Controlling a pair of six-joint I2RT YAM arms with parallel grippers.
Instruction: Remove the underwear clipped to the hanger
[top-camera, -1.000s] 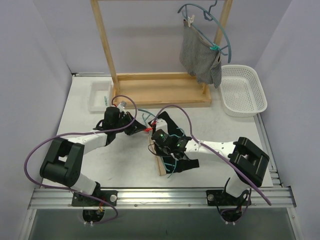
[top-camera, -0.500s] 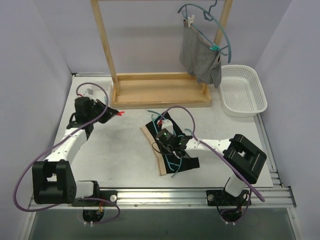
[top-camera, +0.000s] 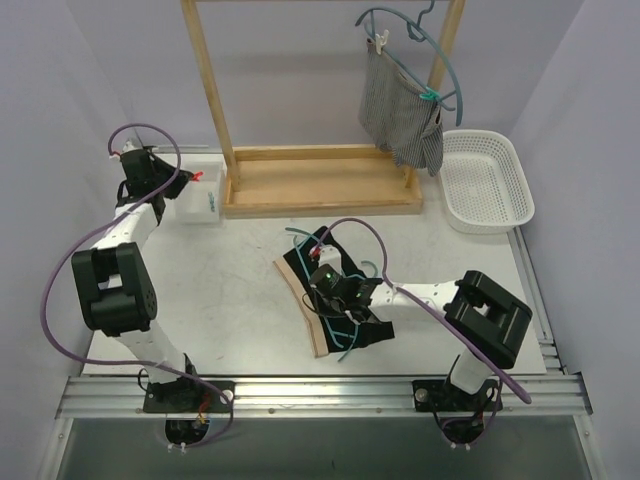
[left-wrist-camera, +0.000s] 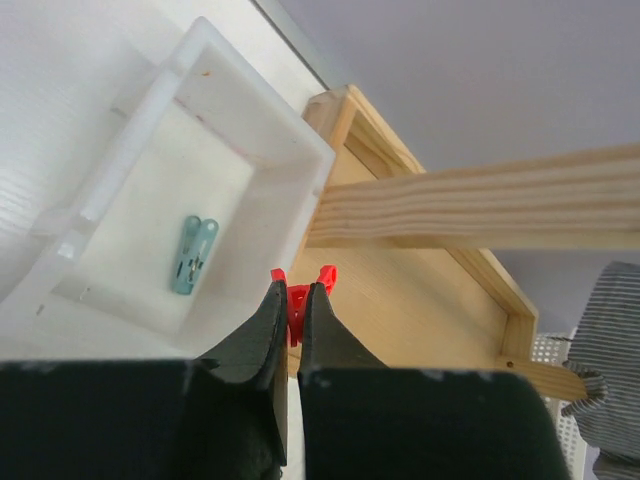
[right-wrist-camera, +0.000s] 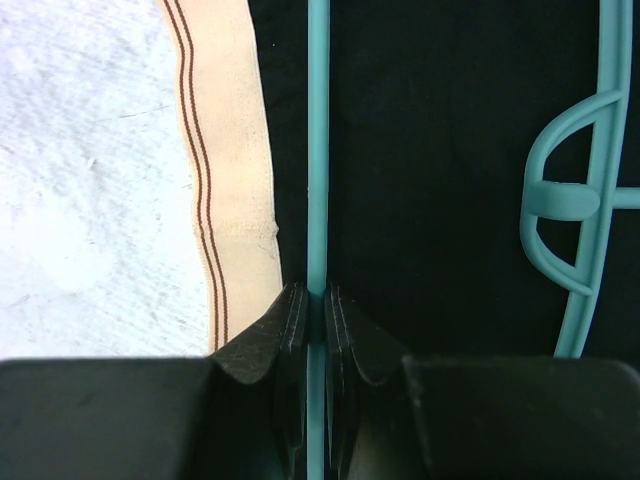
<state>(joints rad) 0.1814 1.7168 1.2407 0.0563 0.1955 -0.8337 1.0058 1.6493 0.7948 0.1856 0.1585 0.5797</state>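
Note:
The black underwear (top-camera: 365, 325) with a tan waistband (top-camera: 300, 295) lies on the table under a teal hanger (right-wrist-camera: 318, 150). My right gripper (top-camera: 325, 283) is shut on a bar of that hanger, over the black cloth (right-wrist-camera: 440, 120) beside the waistband (right-wrist-camera: 235, 150). My left gripper (top-camera: 192, 178) is shut on a red clothespin (left-wrist-camera: 298, 290), held over the edge of a white tray (left-wrist-camera: 215, 120) at the back left. The grey striped underwear (top-camera: 395, 110) hangs clipped to a second teal hanger (top-camera: 420, 45) on the wooden rack.
A wooden rack (top-camera: 310, 180) stands at the back. The white tray (top-camera: 205, 208) holds a teal clothespin (left-wrist-camera: 193, 255). A white basket (top-camera: 490, 180) sits at the back right. Cables loop over both arms.
My left arm has swung from the table's middle out to the back left, carrying the red clothespin over the white tray. My right gripper stayed on the hanger; the black underwear shifted slightly.

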